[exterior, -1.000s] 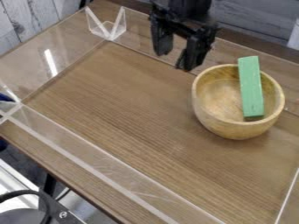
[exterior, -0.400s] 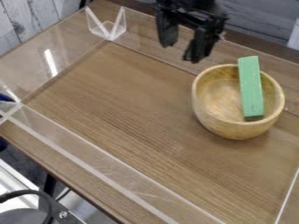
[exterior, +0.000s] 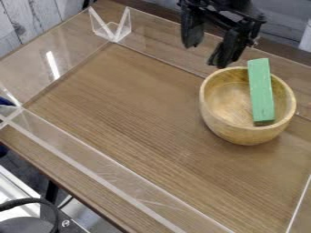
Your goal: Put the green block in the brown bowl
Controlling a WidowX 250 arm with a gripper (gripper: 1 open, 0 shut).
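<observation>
Jaws stand apart and empty on your gripper (exterior: 213, 52), up-left of the brown bowl (exterior: 231, 127). Camera view: green block (exterior: 259, 91) already lies in the bowl, long axis running near-far, leaning on the far rim.

A wood-grain tabletop (exterior: 134, 109) spreads below and to the left of the pincer, ringed by low clear acrylic walls (exterior: 73, 146) that catch pale glare. Far left of the pincer, whitewashed planks (exterior: 31, 23) form the backdrop. At the bottom left corner, dark cables (exterior: 36, 218) lie beyond the table edge.
</observation>
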